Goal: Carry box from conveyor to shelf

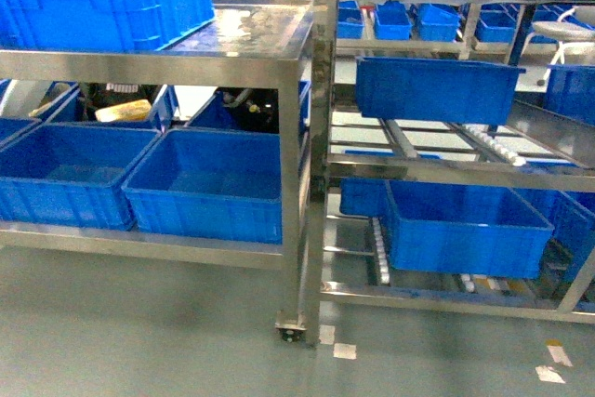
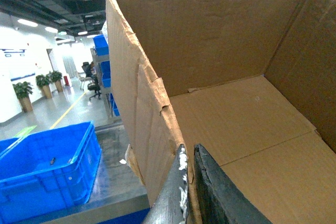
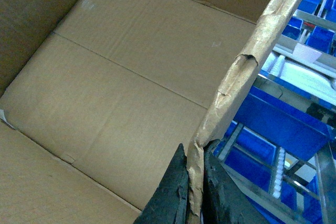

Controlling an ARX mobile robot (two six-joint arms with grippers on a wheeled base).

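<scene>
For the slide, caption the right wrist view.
Right gripper pinches the torn wall of the empty cardboard box.

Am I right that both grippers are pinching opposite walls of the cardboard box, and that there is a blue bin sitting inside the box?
Not quite. The box is empty: both wrist views show only its bare cardboard floor. The rest holds, with the left gripper and the right gripper each pinching a wall. The blue bin sits outside the box.

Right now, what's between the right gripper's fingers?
The box's torn side wall, pinched between the right fingers; shown in the right wrist view.
</scene>
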